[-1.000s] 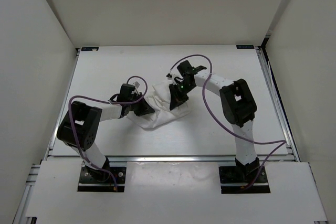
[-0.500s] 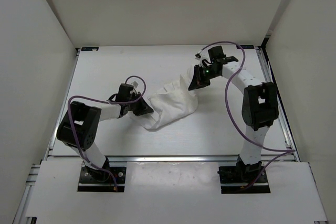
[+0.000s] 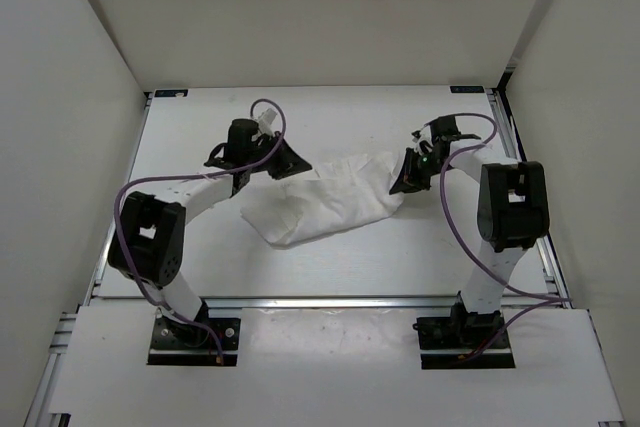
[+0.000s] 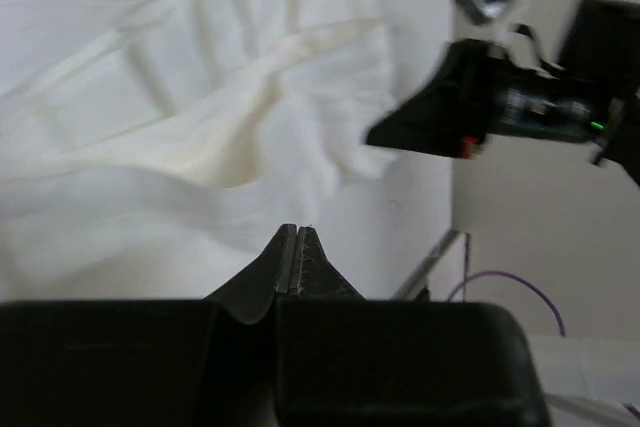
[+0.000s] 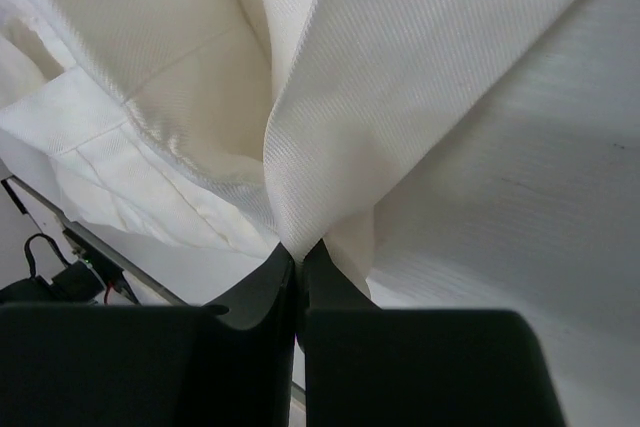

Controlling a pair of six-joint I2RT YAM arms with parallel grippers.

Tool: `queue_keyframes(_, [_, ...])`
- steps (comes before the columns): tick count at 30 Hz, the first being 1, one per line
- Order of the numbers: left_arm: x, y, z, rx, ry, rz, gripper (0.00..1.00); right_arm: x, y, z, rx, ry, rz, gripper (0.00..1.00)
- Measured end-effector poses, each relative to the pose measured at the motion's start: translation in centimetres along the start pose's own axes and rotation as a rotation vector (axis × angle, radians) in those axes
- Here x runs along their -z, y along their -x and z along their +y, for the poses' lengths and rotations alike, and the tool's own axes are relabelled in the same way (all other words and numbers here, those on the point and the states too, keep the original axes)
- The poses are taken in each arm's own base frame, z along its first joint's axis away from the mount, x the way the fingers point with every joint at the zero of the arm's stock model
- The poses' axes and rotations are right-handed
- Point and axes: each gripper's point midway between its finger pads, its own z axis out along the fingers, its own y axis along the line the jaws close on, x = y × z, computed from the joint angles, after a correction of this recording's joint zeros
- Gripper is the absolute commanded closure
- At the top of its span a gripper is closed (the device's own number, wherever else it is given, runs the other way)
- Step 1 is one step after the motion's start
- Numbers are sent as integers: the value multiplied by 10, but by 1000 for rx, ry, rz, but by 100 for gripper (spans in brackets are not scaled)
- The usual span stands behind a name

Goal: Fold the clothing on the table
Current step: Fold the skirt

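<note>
Your right end effector (image 5: 299,250) is clenched on a fold of the clothing (image 3: 325,207); in its wrist view the fabric rises straight out of the pinched tips and fans toward the top of the frame. Your left end effector (image 4: 297,235) is also clamped tight. The cloth lies well below its tips, so it appears to be pinching nothing, though that view is too blurred to be sure.

In the top view the garment lies stretched across the middle of the tabletop (image 3: 200,247), from centre-left to the right end effector at centre-right.

Expect it to handle as very light, limp and thin. It will sag and bunch below your right grip, and its pleat-like creases will tend to pull it back in. Take hold at edges or corners rather than mid-panel. No container is in view.
</note>
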Motion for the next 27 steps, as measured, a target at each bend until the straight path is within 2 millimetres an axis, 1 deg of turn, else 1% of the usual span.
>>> queue_keyframes(1, [-2,2,-19,-25,-50,0,100,0,0,-1,-6,-4,0,100])
queue_keyframes(2, [-5,-1,-38,-44,-99,8,100,-1,0,-1,-7,-4,-4,100])
queue_keyframes(3, [-8,-8,-53,-56,-143,25,100,-1,2,0,-6,-3,-9,99])
queue_keyframes(4, [-12,-17,-65,-62,-180,47,100,-1,3,0,-6,-2,-13,99])
queue_keyframes(5, [-17,-27,-73,-61,-209,74,100,-1,3,1,-5,0,-16,100])
queue_keyframes(6, [-22,-38,-77,-52,-228,106,100,-1,4,2,-8,0,-19,100])
queue_keyframes(8, [-34,-59,-76,-26,-243,167,100,-2,4,2,-8,2,-23,100])
queue_keyframes(10, [-45,-79,-60,19,-215,218,100,-2,2,4,-4,5,-25,100])
queue_keyframes(13, [-48,-96,-22,85,-125,244,100,-1,0,6,-5,12,-27,100])
queue_keyframes(15, [-46,-98,4,118,-59,227,100,-1,-3,6,-12,18,-25,100])
queue_keyframes(18, [-44,-90,33,135,22,177,100,0,-7,8,-17,21,-23,100])
queue_keyframes(20, [-44,-81,46,142,59,138,100,3,-9,10,-14,22,-21,100])
queue_keyframes(22, [-47,-76,53,142,80,111,100,6,-12,17,-2,27,-19,100])
queue_keyframes(24, [-51,-77,60,142,97,107,100,9,-19,25,17,37,-14,100])
queue_keyframes(26, [-56,-83,67,150,111,118,100,12,-33,32,34,41,2,100])
queue_keyframes(27, [-58,-83,66,149,105,120,100,13,-42,34,40,42,10,100])
